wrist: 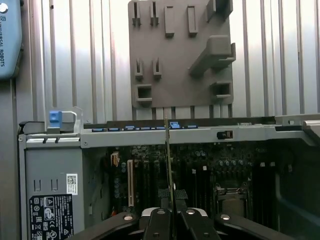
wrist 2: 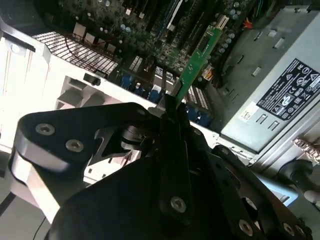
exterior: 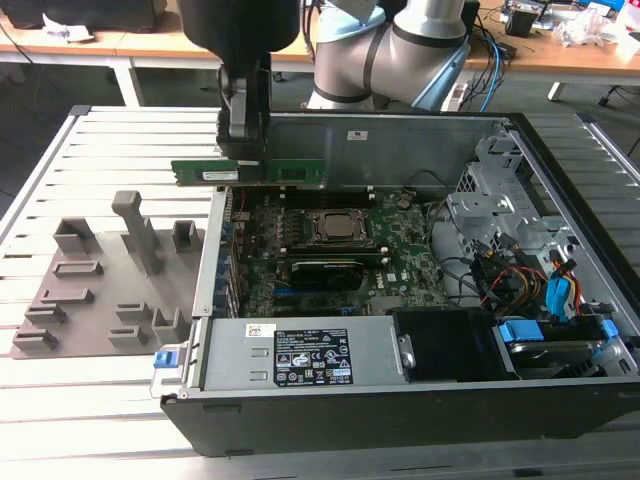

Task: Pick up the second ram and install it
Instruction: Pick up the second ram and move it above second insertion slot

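Exterior view: the gripper (exterior: 244, 150) is clamped shut on the ram (exterior: 250, 172), which sticks out level to either side of the fingers. Straight below it are the case's (exterior: 400, 150) side wall edge and the motherboard (exterior: 400, 260), with open air between. Both wrist views show the ram edge-on beyond the fingertips.

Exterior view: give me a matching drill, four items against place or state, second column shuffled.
Things:
1. second ram
2. CPU socket
3. power supply
4. grey fixture plate

Places or states:
A. on the slatted table, at the exterior view's left of the case
B. gripped in the hand, above the open case
C. middle of the motherboard
D. silver labelled box along the case's near edge

Pairs: 1-B, 2-C, 3-D, 4-A.
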Robot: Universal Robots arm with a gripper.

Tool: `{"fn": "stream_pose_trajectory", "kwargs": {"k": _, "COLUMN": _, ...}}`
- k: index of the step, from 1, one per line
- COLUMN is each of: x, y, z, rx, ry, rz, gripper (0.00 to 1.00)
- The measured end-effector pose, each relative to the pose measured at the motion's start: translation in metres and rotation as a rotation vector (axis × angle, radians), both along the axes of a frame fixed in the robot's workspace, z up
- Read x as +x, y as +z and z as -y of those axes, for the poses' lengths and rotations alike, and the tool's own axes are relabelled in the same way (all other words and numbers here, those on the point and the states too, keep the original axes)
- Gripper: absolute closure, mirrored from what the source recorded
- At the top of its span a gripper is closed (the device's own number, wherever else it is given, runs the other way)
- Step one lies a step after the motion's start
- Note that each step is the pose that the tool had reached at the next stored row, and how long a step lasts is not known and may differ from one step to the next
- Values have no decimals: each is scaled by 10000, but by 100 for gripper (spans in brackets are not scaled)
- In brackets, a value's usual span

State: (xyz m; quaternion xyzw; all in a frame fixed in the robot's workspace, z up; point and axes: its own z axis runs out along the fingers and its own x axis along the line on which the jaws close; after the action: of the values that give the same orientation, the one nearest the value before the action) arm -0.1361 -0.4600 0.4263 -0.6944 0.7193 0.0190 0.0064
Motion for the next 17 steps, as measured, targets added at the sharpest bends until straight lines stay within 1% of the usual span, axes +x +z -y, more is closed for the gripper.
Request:
{"fn": "stream_pose_trajectory", "kwargs": {"k": 3, "x": 98, "y": 0, "z": 0, "rx": 0, "ry": 1, "rz": -11, "gripper": 86}}
{"fn": "stream_pose_trajectory", "kwargs": {"k": 5, "x": 140, "y": 0, "z": 0, "rx": 0, "ry": 0, "rz": -15, "gripper": 86}}
{"fn": "stream_pose_trajectory", "kwargs": {"k": 7, "x": 219, "y": 0, "z": 0, "rx": -1, "ry": 1, "rz": -24, "gripper": 86}}
{"fn": "stream_pose_trajectory", "kwargs": {"k": 11, "x": 322, "y": 0, "z": 0, "rx": -1, "ry": 0, "rz": -39, "gripper": 86}}
{"fn": "stream_pose_trajectory", "kwargs": {"k": 12, "x": 377, "y": 0, "z": -1, "rx": -1, "ry": 0, "rz": -49, "gripper": 86}}
{"fn": "stream_pose_trajectory", "kwargs": {"k": 13, "x": 570, "y": 0, "z": -3, "rx": 0, "ry": 2, "rz": -83, "gripper": 86}}
{"fn": "stream_pose_trajectory", "kwargs": {"k": 14, "x": 671, "y": 0, "z": -3, "rx": -1, "ry": 1, "rz": -97, "gripper": 86}}
{"fn": "stream_pose_trajectory", "kwargs": {"k": 17, "x": 795, "y": 0, "z": -4, "rx": -1, "ry": 0, "rz": -112, "gripper": 86}}
